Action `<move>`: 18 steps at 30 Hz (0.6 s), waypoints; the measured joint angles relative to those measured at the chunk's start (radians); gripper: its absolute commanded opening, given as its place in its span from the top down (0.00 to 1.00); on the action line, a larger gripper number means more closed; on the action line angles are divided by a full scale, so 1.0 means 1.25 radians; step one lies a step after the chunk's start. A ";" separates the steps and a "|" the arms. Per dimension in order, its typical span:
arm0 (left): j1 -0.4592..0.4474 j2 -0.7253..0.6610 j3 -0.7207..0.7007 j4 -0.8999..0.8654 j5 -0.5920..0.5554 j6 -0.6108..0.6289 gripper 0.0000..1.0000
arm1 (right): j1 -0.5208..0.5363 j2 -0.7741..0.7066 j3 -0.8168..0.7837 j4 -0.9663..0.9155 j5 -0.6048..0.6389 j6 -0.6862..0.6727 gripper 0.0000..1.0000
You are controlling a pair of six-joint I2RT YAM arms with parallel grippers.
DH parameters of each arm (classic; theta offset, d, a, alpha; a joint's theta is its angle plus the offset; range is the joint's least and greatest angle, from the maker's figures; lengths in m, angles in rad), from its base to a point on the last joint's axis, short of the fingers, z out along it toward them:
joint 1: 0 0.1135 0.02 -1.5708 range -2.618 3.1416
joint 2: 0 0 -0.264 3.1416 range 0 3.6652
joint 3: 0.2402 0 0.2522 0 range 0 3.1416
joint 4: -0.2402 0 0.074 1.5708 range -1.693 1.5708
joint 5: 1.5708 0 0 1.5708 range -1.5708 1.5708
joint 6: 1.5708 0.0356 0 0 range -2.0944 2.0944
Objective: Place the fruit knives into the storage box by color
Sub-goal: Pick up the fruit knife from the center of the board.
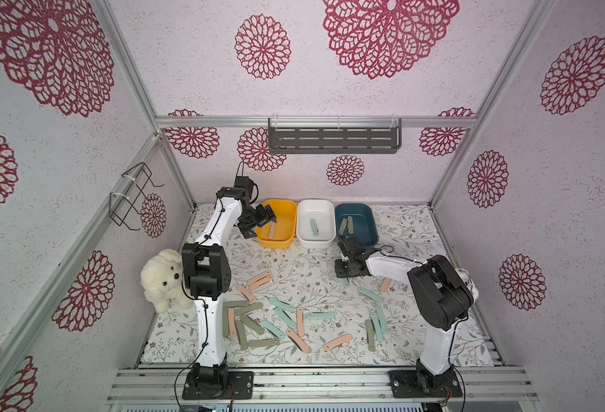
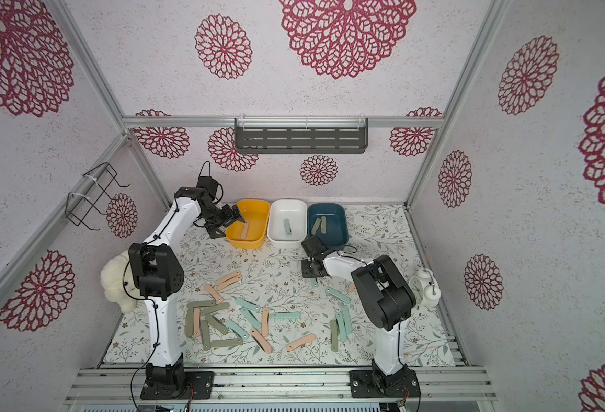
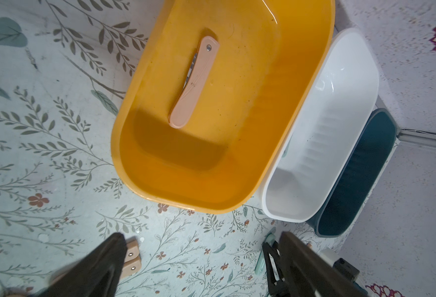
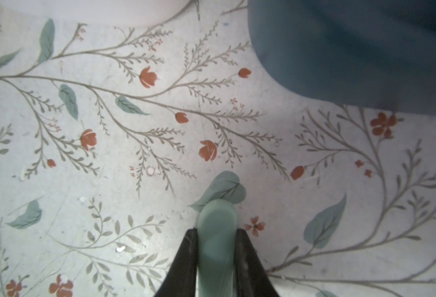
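Foremost on the bench, loose fruit knives in peach, teal and olive lie scattered between the two arms. Plush dog at far left. Left jaws, spread wide and empty, beside the yellow box, which holds one peach knife. White box: one teal knife. Blue box: two olive knives. Right jaws, clamped on a teal knife, low before the blue box. Alarm clock at far right.

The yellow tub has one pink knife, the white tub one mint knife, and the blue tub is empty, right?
No: both top views show two olive knives in the blue tub. The yellow tub with one pink knife and white tub with one mint knife are right.
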 measured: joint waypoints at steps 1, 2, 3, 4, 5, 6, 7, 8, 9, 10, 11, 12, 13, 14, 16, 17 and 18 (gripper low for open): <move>0.000 0.000 0.000 -0.002 0.000 -0.002 0.03 | 0.000 0.002 0.003 -0.004 0.001 0.000 0.78; 0.000 0.000 0.000 -0.004 0.000 -0.004 0.03 | 0.001 0.003 0.006 -0.008 0.001 0.000 0.79; 0.000 0.000 0.000 -0.005 0.001 -0.007 0.03 | 0.001 0.005 0.010 -0.011 0.001 0.000 0.79; 0.003 0.000 0.000 -0.007 0.002 -0.010 0.03 | 0.001 0.009 0.016 -0.015 -0.001 0.000 0.79; 0.004 0.000 0.000 -0.008 0.003 -0.012 0.03 | 0.001 0.014 0.024 -0.018 -0.002 -0.001 0.79; 0.005 -0.001 -0.001 -0.009 0.003 -0.013 0.03 | 0.002 0.019 0.031 -0.018 -0.002 -0.003 0.79; 0.006 -0.003 -0.004 -0.009 0.003 -0.013 0.03 | 0.002 0.024 0.037 -0.016 -0.003 -0.006 0.79; 0.009 -0.005 -0.009 -0.011 0.003 -0.013 0.03 | 0.003 0.026 0.038 -0.013 -0.003 -0.007 0.79; 0.012 -0.007 -0.011 -0.015 0.003 -0.013 0.03 | 0.003 0.027 0.040 -0.013 -0.003 -0.009 0.79; 0.016 -0.010 -0.014 -0.019 0.003 -0.013 0.03 | 0.003 0.028 0.041 -0.013 -0.004 -0.010 0.79; 0.020 -0.013 -0.018 -0.019 0.003 -0.013 0.03 | 0.003 0.031 0.044 -0.013 -0.005 -0.013 0.80; 0.026 -0.017 -0.024 -0.019 0.003 -0.013 0.03 | 0.003 0.033 0.048 -0.013 -0.006 -0.014 0.80; 0.032 -0.021 -0.027 -0.021 0.003 -0.013 0.03 | 0.004 0.036 0.052 -0.013 -0.008 -0.015 0.80; 0.037 -0.024 -0.030 -0.020 0.003 -0.013 0.03 | 0.004 0.038 0.055 -0.012 -0.010 -0.015 0.80; 0.046 -0.032 -0.039 -0.022 0.002 -0.010 0.03 | 0.005 0.040 0.058 -0.012 -0.011 -0.016 0.80; 0.049 -0.034 -0.042 -0.022 0.001 -0.007 0.03 | 0.006 0.040 0.058 -0.012 -0.011 -0.016 0.80; 0.052 -0.037 -0.046 -0.022 0.000 -0.005 0.03 | 0.007 0.040 0.058 -0.011 -0.011 -0.020 0.81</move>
